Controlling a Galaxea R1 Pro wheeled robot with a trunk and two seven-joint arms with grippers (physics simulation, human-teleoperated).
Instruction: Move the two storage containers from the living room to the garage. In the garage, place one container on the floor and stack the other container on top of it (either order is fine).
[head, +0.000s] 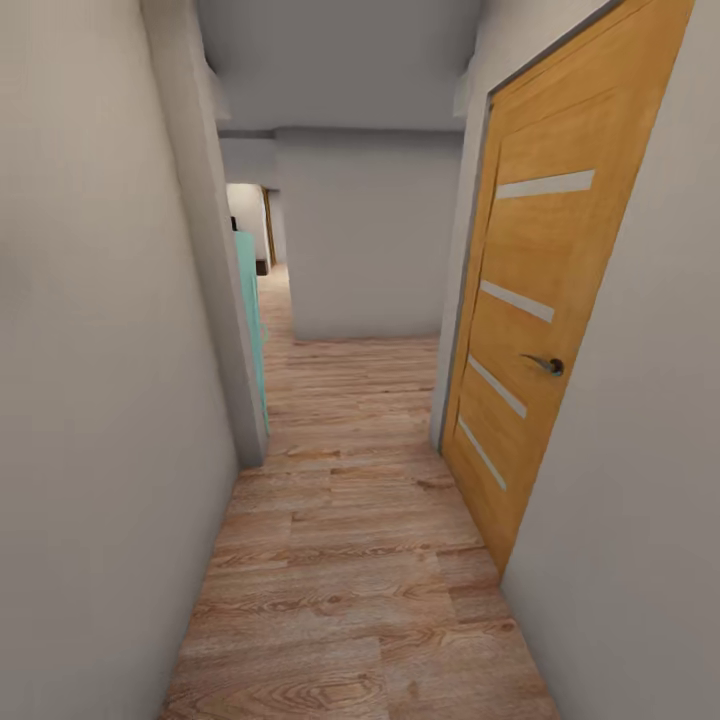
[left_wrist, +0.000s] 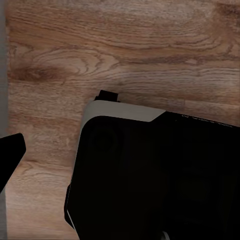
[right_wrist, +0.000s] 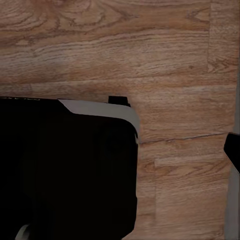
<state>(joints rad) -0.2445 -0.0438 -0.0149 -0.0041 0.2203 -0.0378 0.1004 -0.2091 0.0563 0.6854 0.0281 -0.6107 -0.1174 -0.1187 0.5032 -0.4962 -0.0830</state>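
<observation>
The two storage containers are out of view. I stand in a narrow corridor with a light wood plank floor. On the right wall is a wooden door with pale stripes, flush in its frame, with a metal handle. Of my left gripper, one dark fingertip pokes in over the planks; the other finger is hidden. The right wrist view likewise catches a single dark fingertip at the picture's edge. Nothing shows between the fingers.
Pale walls close in on both sides. A grey wall blocks the corridor ahead, and the passage bends left past a teal panel. My black, white-rimmed base sits over the planks.
</observation>
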